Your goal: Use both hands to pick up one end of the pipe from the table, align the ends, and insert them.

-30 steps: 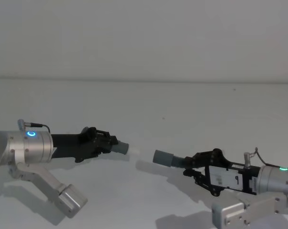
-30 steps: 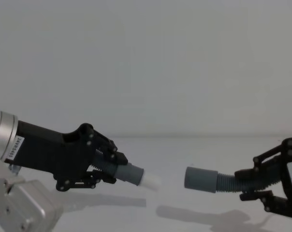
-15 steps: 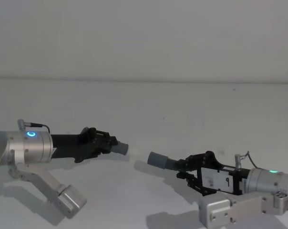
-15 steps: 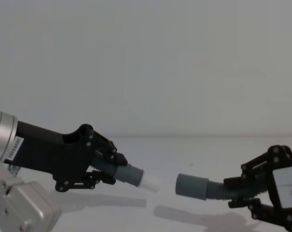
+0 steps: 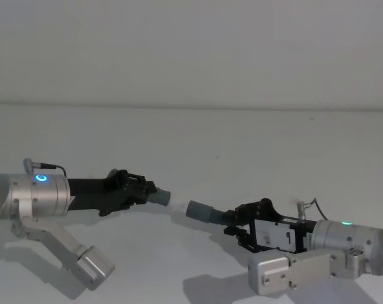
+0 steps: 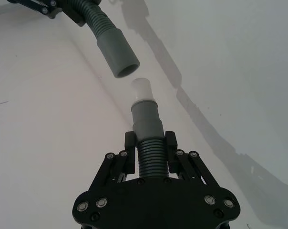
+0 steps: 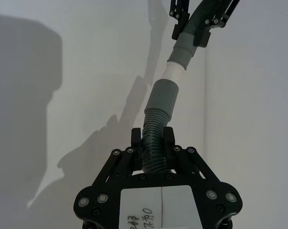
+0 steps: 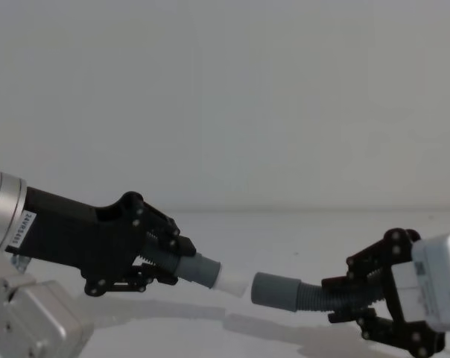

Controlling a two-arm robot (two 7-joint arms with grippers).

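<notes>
The right end effector [image 8: 344, 298], clenched on the corrugated hose [image 8: 314, 296], has moved leftward; its cuff [image 8: 273, 289] now sits just beside the white tip [image 8: 231, 282] of the tube [image 8: 199, 269], gripped by the left end effector [image 8: 169, 261] above the bench [image 5: 242, 145].

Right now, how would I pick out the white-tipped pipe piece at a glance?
Start at the left gripper, black plastic, low over the white table. It is shut on the dark grey stepped tube, which ends in a white tip. The neighbouring dark grey corrugated hose ends in a grey cuff.
</notes>
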